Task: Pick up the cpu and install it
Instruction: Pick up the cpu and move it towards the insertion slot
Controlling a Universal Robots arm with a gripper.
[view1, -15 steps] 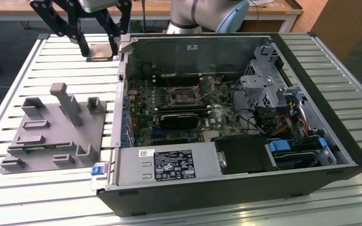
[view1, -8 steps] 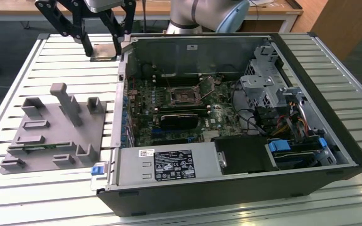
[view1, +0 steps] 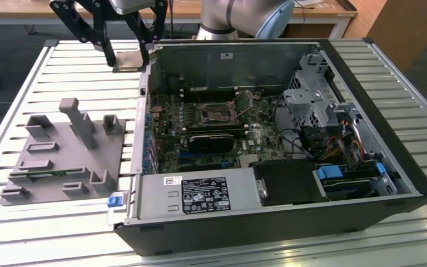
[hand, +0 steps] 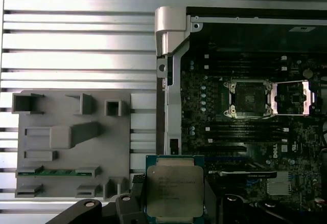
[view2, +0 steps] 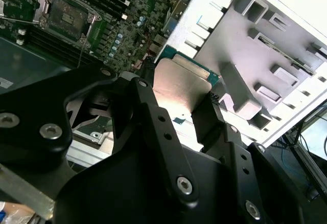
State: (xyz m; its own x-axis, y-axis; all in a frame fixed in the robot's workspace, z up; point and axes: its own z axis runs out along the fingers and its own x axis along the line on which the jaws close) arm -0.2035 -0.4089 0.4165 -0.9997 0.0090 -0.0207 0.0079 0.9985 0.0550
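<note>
The cpu (view1: pixel 129 60), a flat square chip with a silver-grey metal top and a green rim, hangs in the air between the black fingers of my gripper (view1: pixel 128 59), which is shut on it. In the exterior view it is held above the table, just outside the far corner of the open computer case (view1: pixel 273 233) on the exterior view's left. Both wrist views show the cpu (view2: pixel 181 88) (hand: pixel 173 188) clamped at its two edges. The motherboard's socket (view1: pixel 217 113) (hand: pixel 249 98) (view2: pixel 69 14) lies open and bare, its metal load plate (hand: pixel 292 98) flipped aside.
A grey plastic holder (view1: pixel 65 161) (hand: pixel 71 142) with upright blocks lies on the slatted metal table (view1: pixel 43 233) beside the case. Inside the case are a power supply (view1: pixel 198 194), a drive cage (view1: pixel 310 94), loose cables (view1: pixel 332 147) and a black module (view1: pixel 213 142).
</note>
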